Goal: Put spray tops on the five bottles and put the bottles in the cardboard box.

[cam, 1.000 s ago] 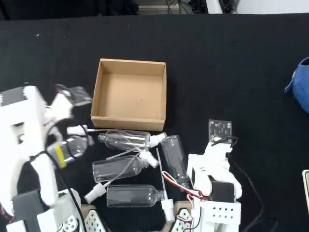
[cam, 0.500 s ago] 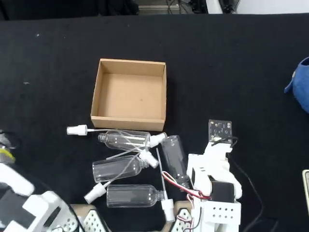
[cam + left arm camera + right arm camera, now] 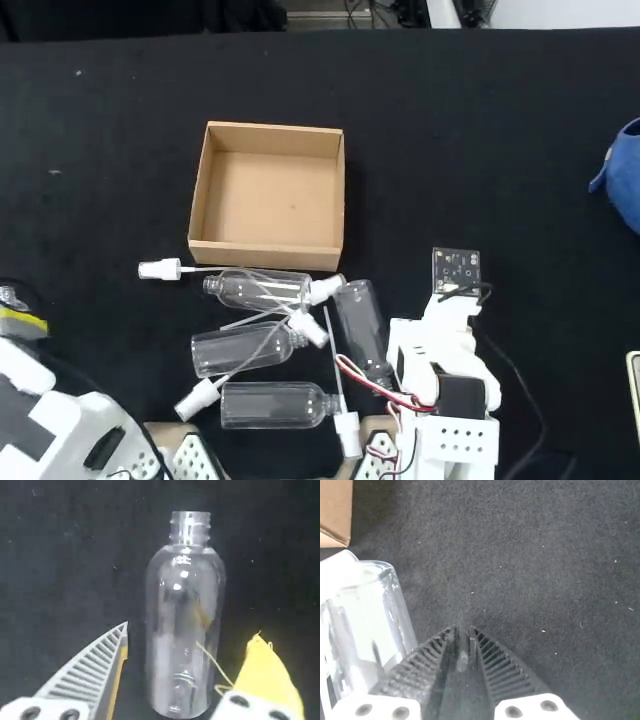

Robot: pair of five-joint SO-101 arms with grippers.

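bottles and spray tops lie clustered just before the cardboard box.

White arms, red cables; left pincer grey-and-yellow, right pincer ribbed black.

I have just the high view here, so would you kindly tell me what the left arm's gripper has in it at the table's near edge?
Observer: The left gripper is open around a clear bottle, which sits between its fingers.
Operator: Thank you. Does that bottle have a spray top on it?
Observer: No, its threaded neck is bare and open.
Operator: Understood. Is the right gripper carrying anything?
Observer: No, the right gripper has its fingers closed together with nothing between them.
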